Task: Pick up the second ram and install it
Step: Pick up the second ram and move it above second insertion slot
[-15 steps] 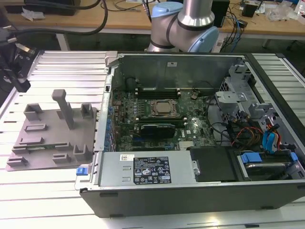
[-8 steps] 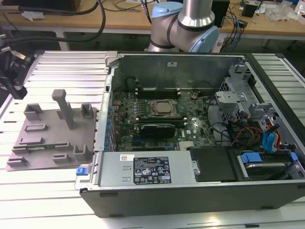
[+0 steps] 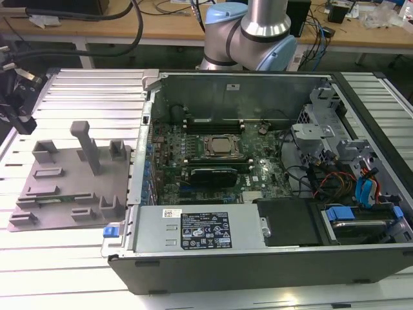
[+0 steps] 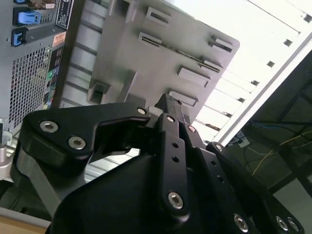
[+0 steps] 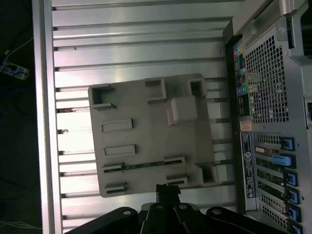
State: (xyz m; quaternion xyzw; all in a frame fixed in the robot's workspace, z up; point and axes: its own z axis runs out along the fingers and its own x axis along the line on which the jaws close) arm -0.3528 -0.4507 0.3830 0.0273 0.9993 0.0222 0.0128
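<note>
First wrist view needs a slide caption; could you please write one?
Tool near grey tray holding the second ram, beside the computer case.

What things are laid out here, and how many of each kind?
Robot arm: 1
Open computer case: 1
Grey tray: 1
Memory board lying in the tray: 1
Total: 4

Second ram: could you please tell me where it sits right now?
The ram sits in a long slot of the grey tray, on the exterior view's left beside the open case.
</note>
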